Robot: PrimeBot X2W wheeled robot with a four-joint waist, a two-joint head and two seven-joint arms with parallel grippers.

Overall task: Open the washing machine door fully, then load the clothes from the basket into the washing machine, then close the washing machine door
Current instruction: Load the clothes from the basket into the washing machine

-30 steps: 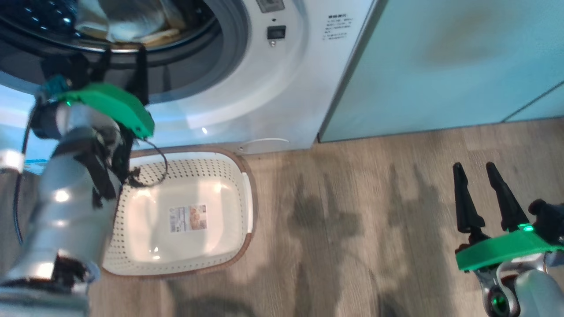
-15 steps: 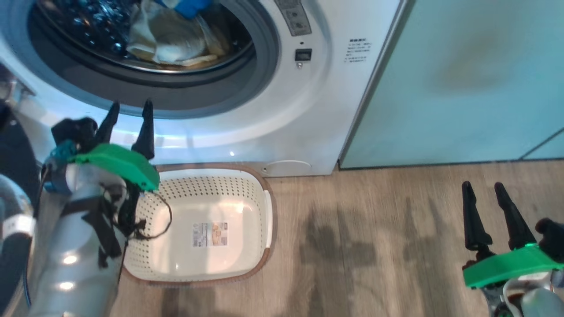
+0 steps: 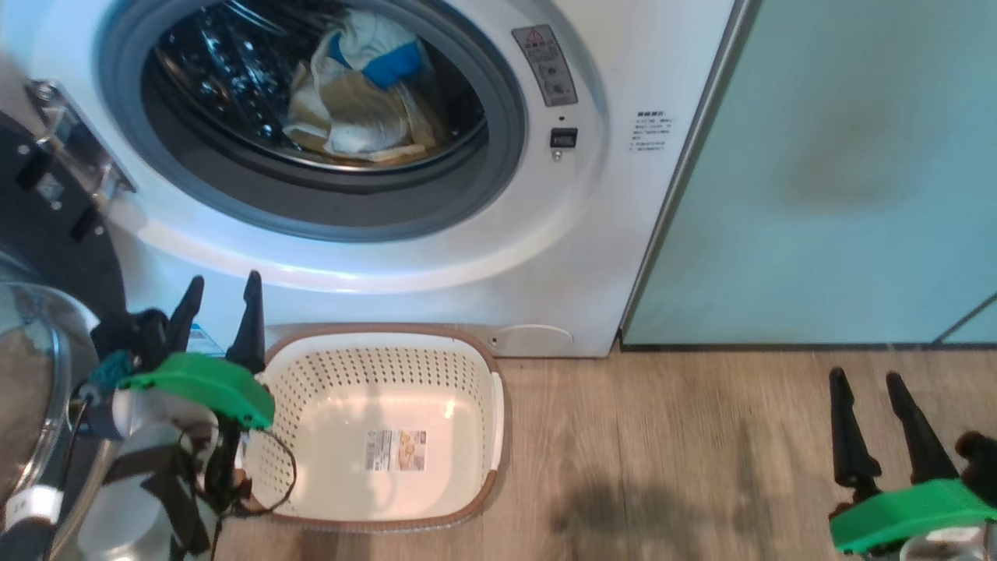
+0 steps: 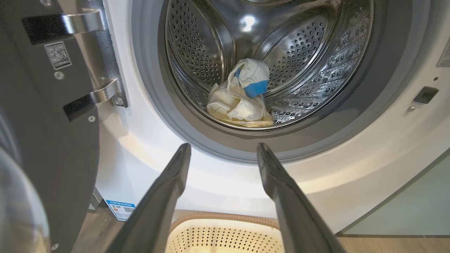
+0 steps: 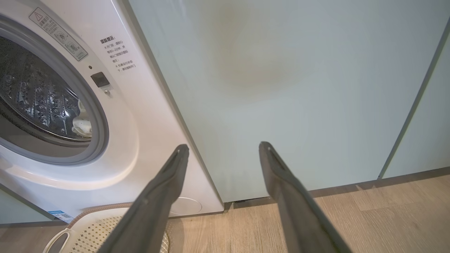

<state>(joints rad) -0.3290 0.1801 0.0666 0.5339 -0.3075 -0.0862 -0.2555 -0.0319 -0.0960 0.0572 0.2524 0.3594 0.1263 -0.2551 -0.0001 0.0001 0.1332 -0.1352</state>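
The left gripper (image 3: 223,280) and right gripper (image 3: 865,375) look alike. Each has two long, matte black fingers (image 3: 251,323) that taper to narrow tips and thicken into knobbly bases, set on a curved bright green plate (image 3: 195,382) of plastic. Seen close up, the fingers are smooth, dark grey blades. The left forearm (image 3: 132,506) is a glossy silver cylinder wrapped with black straps (image 3: 167,491). A thin black cable (image 3: 292,467) loops off it, a teal fitting (image 3: 109,366) sits by the wrist, and a white band (image 3: 31,505) shows to the left of the forearm.

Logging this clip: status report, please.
Open and empty: left gripper, right gripper. Cream-yellow and blue clothes inside steel drum; cream perforated basket empty; black-rimmed round door open.
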